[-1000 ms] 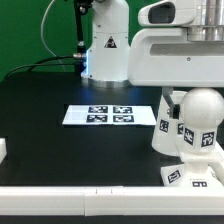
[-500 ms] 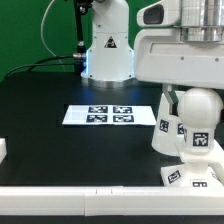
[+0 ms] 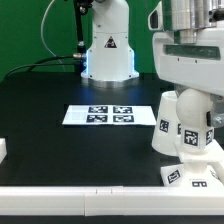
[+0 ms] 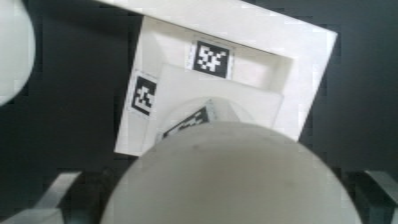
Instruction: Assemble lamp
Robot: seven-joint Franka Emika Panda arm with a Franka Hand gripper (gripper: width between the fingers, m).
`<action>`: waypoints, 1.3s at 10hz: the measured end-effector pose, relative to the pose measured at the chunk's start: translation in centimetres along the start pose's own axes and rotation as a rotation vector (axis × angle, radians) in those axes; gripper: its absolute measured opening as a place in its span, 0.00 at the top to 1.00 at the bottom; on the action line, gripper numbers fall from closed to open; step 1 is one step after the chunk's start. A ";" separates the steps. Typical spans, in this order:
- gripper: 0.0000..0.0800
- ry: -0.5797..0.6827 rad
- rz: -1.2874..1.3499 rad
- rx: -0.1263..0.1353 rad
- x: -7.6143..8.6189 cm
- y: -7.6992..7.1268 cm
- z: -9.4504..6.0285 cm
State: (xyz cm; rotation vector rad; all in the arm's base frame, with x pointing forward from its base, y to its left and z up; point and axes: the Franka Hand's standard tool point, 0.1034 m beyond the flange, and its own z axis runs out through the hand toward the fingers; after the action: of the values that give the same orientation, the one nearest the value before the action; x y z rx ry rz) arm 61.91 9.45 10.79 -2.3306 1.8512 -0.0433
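Exterior view first: the arm's big white wrist housing (image 3: 192, 55) hangs over the exterior view's right side of the black table (image 3: 50, 100). Directly under it is the round white bulb (image 3: 197, 118), tags on its lower body, standing up from the stepped square base (image 3: 192, 175) at the front right corner. Behind the bulb, on the exterior view's left of it, stands the tapered shade (image 3: 167, 125), wide end down, tags on its wall, with a clear gap between it and the bulb. The gripper itself is mostly hidden behind the bulb here, one dark finger pad showing at the bulb's right side; the fingers are apart. Further back toward the middle lies the marker board (image 3: 108, 115), flat, four tags showing, well apart from the lamp parts. The robot's white pedestal (image 3: 105, 50) stands at the rear.

Wrist view now: the bulb's rounded top (image 4: 222, 170) fills the foreground, blurred and very close. Beyond it is the base (image 4: 231, 85), its stepped face carrying tags. Dark shapes sit at the lower corners, too blurred to read as fingers.
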 end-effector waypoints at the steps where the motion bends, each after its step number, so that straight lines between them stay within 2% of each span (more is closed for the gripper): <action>1: 0.28 -0.001 0.045 0.001 -0.2 0.0 0.1; 3: 0.28 -0.001 -0.018 0.000 -0.2 0.1 0.1; 4: 0.16 -0.001 -0.096 -0.011 -0.3 0.2 0.1; 5: 0.13 -0.007 -0.252 -0.015 -0.2 0.1 -0.1; 7: 0.13 -0.005 -0.640 -0.030 -0.4 -0.3 -0.9; 10: 0.13 -0.006 -0.810 -0.032 -0.2 -0.2 -0.8; 11: 0.13 0.004 -0.928 -0.045 -0.1 -0.1 -0.8; 12: 0.13 0.027 -1.083 -0.075 -0.1 -0.1 -0.7; 13: 0.13 0.043 -1.269 -0.090 0.0 -0.2 -0.8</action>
State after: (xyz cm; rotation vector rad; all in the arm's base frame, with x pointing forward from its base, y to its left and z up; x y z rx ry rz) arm 62.02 9.40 11.60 -3.1104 0.1202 -0.1565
